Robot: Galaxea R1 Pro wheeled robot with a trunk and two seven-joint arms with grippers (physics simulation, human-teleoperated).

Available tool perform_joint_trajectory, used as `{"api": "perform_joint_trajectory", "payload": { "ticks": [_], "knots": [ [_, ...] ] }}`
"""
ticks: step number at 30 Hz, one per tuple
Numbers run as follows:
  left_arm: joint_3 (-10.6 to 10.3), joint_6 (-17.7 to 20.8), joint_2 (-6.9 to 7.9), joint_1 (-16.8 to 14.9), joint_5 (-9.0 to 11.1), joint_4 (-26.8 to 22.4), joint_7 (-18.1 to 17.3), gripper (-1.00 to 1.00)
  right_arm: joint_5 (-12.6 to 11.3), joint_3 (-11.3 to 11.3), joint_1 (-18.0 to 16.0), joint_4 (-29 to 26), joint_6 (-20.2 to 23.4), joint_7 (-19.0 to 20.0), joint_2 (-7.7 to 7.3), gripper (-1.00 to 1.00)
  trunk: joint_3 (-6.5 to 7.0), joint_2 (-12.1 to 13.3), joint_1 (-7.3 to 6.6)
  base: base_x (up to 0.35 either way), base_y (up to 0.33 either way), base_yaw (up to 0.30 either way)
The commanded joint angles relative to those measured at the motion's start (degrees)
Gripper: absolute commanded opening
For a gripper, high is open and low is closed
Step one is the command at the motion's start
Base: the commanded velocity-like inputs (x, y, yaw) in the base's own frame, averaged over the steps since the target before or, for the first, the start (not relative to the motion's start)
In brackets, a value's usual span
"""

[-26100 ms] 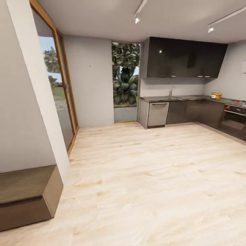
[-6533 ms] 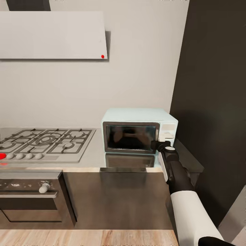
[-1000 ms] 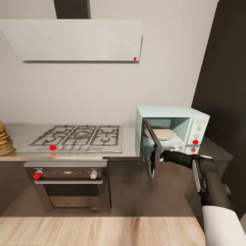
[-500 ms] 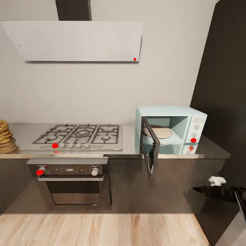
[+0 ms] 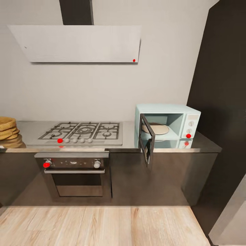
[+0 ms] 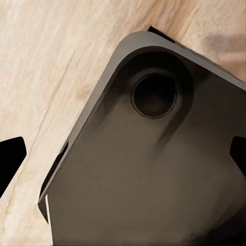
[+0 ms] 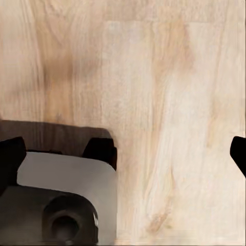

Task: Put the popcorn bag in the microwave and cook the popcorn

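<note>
Microwave (image 5: pixel 167 125) door hangs open w/ nothing inside but its turntable, both claws spread wide over wood floor (image 7: pixel 169 77), so robot should next drive left along countertop (image 5: pixel 130 136) to find the popcorn bag.

My head camera looks at the countertop (image 5: pixel 131 143), a grey reflective strip running across the middle of the frame over dark cabinet fronts. At its right end sits the microwave (image 5: pixel 167 125), pale mint, its door (image 5: pixel 147 139) swung open toward me, with a round tan plate (image 5: pixel 156 129) inside. Left of centre, the gas hob (image 5: pixel 82 132) lies set into the worktop, a red knob (image 5: pixel 60 140) at its front edge. At the far left edge a stack of tan round things (image 5: pixel 7 127) rests on the surface. Below, pale wooden floor (image 5: pixel 102 227) spans the bottom of the frame.
</note>
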Motion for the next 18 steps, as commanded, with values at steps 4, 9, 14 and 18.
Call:
{"api": "perform_joint_trajectory", "payload": {
  "ticks": [4,9,14,18],
  "knots": [
    [0.23,-0.09,-0.04,-0.01,-0.11,-0.03,0.28,1.00,0.95,-0.64,-0.45,4.92,-4.38,-11.83,1.67,1.00,-0.05,-0.03,0.00,0.000,0.000,0.169],
    [0.41,-0.12,0.04,-0.01,4.54,-0.03,0.29,1.00,1.21,-0.55,-0.46,5.37,-10.66,-14.48,4.87,1.00,-0.05,-0.03,0.00,0.000,0.000,0.289],
    [0.41,-0.09,0.05,-0.01,4.83,0.02,0.31,1.00,1.21,-0.49,-0.46,5.38,-10.73,-14.52,4.97,1.00,-0.05,-0.03,0.00,0.000,0.000,0.300],
    [0.41,0.34,0.25,-0.01,5.85,0.12,0.32,1.00,1.37,-0.42,1.01,5.38,-10.96,-16.25,5.53,1.00,-0.05,-0.03,0.00,0.000,0.000,0.299]
  ]
}}
